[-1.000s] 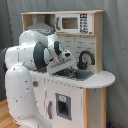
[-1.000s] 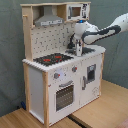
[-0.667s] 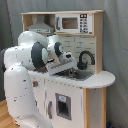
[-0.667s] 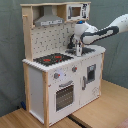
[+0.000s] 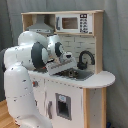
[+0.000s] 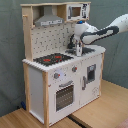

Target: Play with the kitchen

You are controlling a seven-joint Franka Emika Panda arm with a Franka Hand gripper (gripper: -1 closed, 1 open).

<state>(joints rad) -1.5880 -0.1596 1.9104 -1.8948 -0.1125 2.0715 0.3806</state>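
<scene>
One kitchen [image 6: 55, 75], one black faucet [image 5: 85, 58], one arm [image 6: 102, 31] over sink.

A lab-like test space: toy kitchen [image 6: 62, 75] on wooden tabletop [image 6: 100, 112], plain curtain backdrop [image 6: 10, 55].

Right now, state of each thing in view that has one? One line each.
gripper: down at the sink beside the faucet; open or shut cannot be told
oven door: closed
dishwasher door: closed
faucet: upright, spout arched over the sink
sink: partly hidden by the arm
stovetop: bare, nothing standing on it
microwave door: closed
</scene>
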